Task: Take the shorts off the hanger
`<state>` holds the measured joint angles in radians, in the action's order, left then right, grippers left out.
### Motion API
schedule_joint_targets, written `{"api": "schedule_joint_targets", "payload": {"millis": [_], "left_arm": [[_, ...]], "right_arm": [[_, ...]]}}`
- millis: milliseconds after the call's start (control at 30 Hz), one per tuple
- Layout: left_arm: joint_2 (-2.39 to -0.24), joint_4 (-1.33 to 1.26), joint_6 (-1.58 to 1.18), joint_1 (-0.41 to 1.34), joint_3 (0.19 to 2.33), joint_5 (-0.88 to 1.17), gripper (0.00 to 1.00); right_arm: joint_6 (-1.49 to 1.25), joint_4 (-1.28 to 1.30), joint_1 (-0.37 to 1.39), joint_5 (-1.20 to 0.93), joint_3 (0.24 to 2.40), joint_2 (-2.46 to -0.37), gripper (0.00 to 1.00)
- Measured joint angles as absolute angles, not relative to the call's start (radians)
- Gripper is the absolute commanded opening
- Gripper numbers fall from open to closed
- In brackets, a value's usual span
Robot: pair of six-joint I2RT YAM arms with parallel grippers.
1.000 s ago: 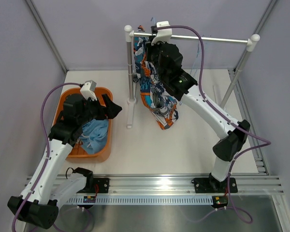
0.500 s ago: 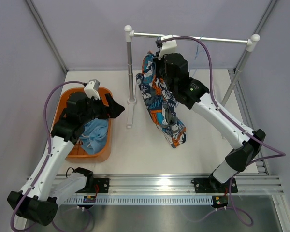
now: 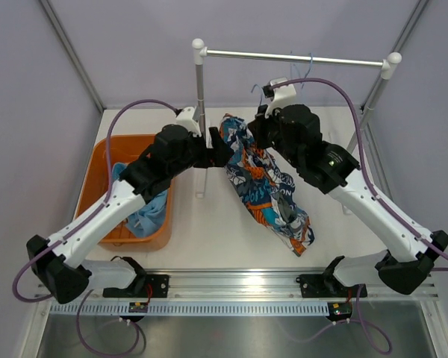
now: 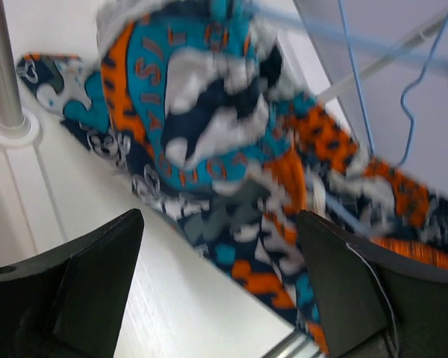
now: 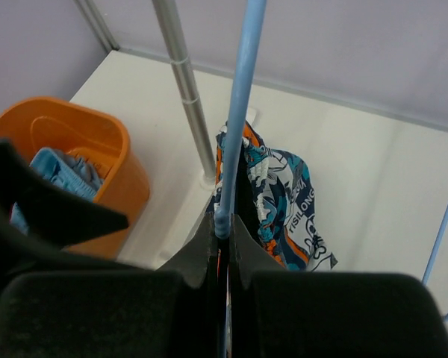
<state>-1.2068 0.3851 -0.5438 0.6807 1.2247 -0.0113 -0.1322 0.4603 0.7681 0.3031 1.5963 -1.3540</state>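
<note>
Swung in from over the orange basket since a second ago: left claw, now just right of the rack post. Lowered off the rail meanwhile: printed shorts. Drape now from just right of the post down toward the near right, long axis diagonal, lower end seemingly resting on the surface. Apparently not yet off the blue hanger, itself pinched between the closed fingers of the right claw. Left claw fingers spread wide, nothing between them, cloth straight ahead and filling the wrist view. Nearer the free upper cloth: left claw, wedged between post and shorts. Light blue shorts already in the basket, left of the post.
</note>
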Motion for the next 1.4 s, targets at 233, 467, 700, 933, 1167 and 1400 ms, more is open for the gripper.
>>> {"api": "schedule_joint_targets", "payload": {"millis": [233, 467, 700, 933, 1167, 1400], "left_arm": [[-1.400, 0.283, -0.603, 0.777, 1.343, -0.178, 0.87], [-1.478, 0.282, -0.642, 0.807, 1.380, -0.290, 0.76], [-1.478, 0.263, -0.657, 0.806, 1.372, -0.331, 0.51], [-1.483, 0.261, -0.633, 0.807, 1.367, -0.353, 0.08], [-1.548, 0.314, -0.603, 0.797, 1.445, -0.401, 0.00], [-1.618, 0.327, -0.599, 0.729, 1.491, -0.405, 0.00]], "right_arm": [[-0.173, 0.526, 0.820, 0.294, 1.539, -1.273, 0.00], [-0.181, 0.559, 0.822, 0.315, 1.502, -1.205, 0.00], [-0.183, 0.574, 0.822, 0.325, 1.501, -1.180, 0.00], [-0.188, 0.580, 0.822, 0.324, 1.494, -1.175, 0.00], [-0.188, 0.610, 0.822, 0.303, 1.493, -1.141, 0.00], [-0.188, 0.635, 0.822, 0.233, 1.493, -1.085, 0.00]]}}
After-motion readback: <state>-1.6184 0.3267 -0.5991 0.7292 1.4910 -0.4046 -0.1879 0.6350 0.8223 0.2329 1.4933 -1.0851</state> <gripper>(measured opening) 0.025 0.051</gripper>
